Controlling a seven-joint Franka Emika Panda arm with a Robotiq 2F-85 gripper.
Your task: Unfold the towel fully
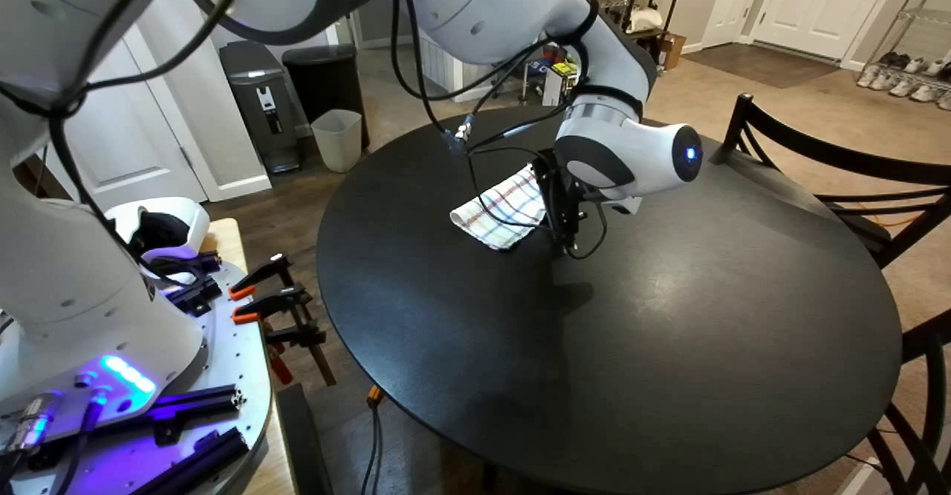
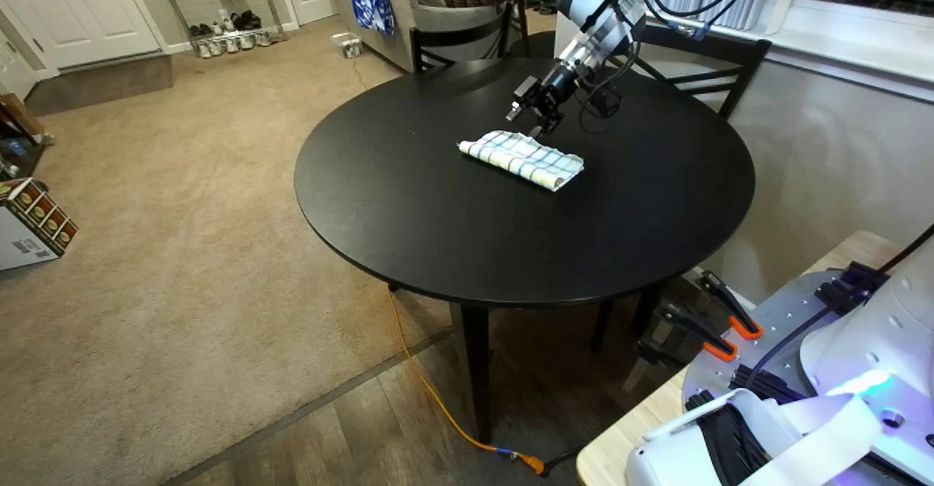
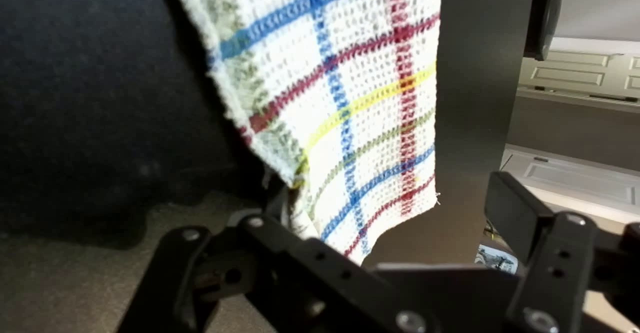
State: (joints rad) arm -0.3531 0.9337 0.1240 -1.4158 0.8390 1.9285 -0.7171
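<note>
One checked white towel [image 2: 522, 157] lies folded on your round black bench [image 2: 438, 238], well inside the edge in both exterior views. Your fingers [image 3: 517, 215] are parted wide; in the wrist view, one sits right at the towel's border, though you cannot tell whether it touches. Along the bench's edge stand dark chairs [image 1: 847, 156], and orange-tipped clamps [image 1: 275, 302] sit at the rim of the perforated base plate [image 1: 249, 365].

Bare table [image 2: 438, 234] surrounds the towel [image 2: 522, 157], with chairs [image 1: 847, 154] at the rim.
</note>
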